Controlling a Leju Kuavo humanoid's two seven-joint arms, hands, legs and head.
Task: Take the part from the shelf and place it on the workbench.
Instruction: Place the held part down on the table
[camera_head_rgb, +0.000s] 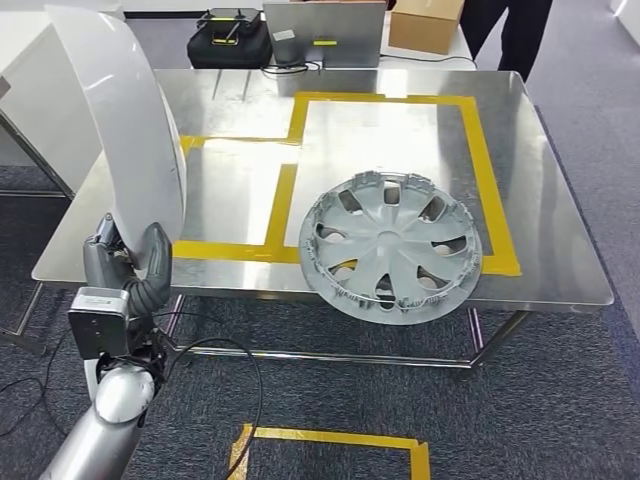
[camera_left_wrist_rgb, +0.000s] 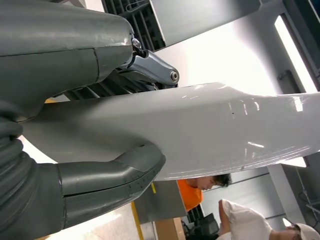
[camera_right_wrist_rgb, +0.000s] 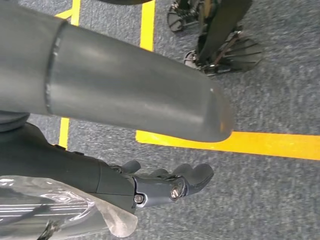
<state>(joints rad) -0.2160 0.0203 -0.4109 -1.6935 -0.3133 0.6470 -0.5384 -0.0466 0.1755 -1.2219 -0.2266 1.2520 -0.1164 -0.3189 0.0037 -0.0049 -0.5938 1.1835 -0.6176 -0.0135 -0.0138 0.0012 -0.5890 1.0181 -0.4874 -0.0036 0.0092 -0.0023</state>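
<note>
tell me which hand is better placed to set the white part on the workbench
Left. The left hand already grips the white part at the workbench edge. The right hand hangs low over the carpet, holding nothing.

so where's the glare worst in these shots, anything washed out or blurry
Head view: the steel workbench reflects pale glare patches, yet the hubcap stays sharp. Left wrist view: the background behind the white part is blown out to white, and the left robot hand is soft, being so close. Right wrist view: evenly lit, with the near thumb blurred.
</note>
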